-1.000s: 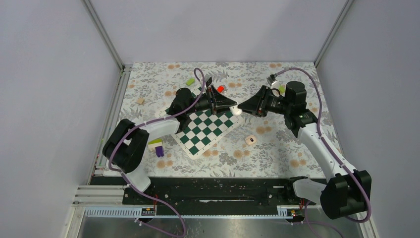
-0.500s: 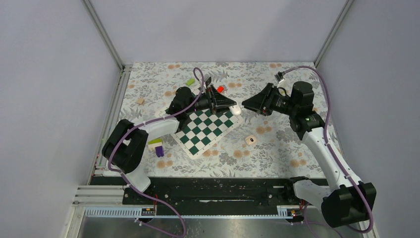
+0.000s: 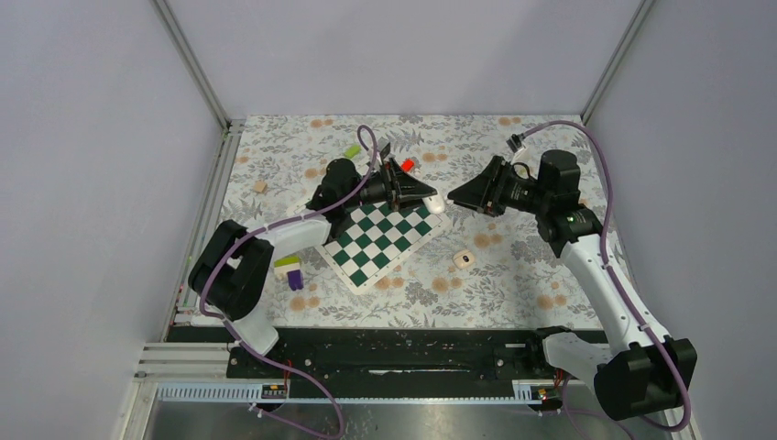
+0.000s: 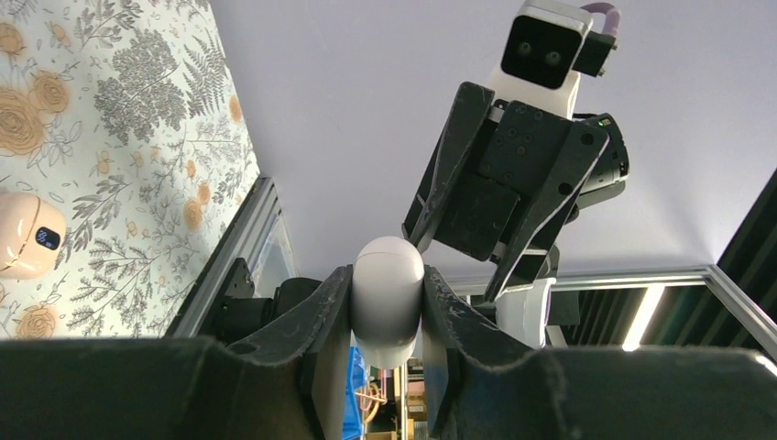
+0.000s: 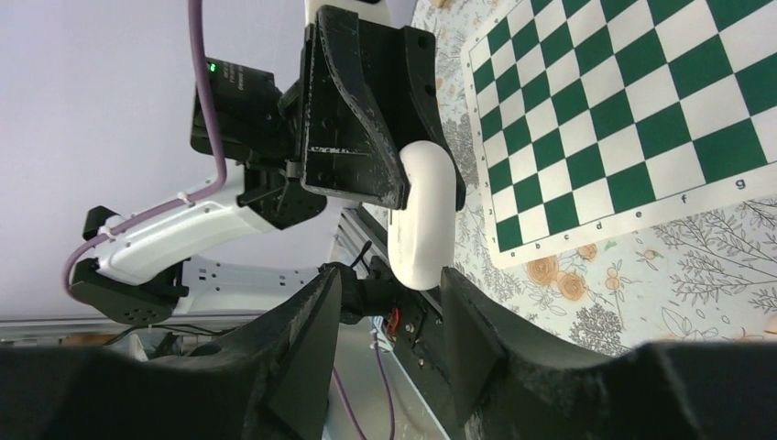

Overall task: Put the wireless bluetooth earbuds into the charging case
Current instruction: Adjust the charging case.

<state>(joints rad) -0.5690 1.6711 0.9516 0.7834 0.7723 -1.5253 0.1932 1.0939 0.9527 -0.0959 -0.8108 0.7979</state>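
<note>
Holding the white charging case in the left gripper (image 4: 386, 275): both fingers (image 4: 327, 307) press its sides, and the rounded end sticks out past the tips. The grip looks square, no visible tilt.

Position: the left gripper is in the air over the far right corner of the chessboard (image 3: 380, 234), pointing right.

The right gripper (image 5: 389, 280) sits just off that same corner, on the right, pointing left at the left gripper, nose to nose. Its jaws stand apart with nothing between the pads. From the right wrist, the charging case lines up with the gap, just in front of the fingertips. It looks clear of them, but the overhead view is too small to confirm a gap, so I can't tell for sure.

A beige case (image 3: 464, 259) lies on the table (image 3: 513, 284) near the chessboard's right corner, on its near side, with a small dark display facing up. It is well apart from both grippers and nothing touches it. No earbud is visible to me.

Other bits:
- Red block (image 3: 408, 164) just beyond the chessboard's far edge.
- Green block (image 3: 352, 150) further back.
- Tan block (image 3: 260, 186) to the chessboard's far left.
- Purple block (image 3: 295, 279) beside its near left corner.
</note>
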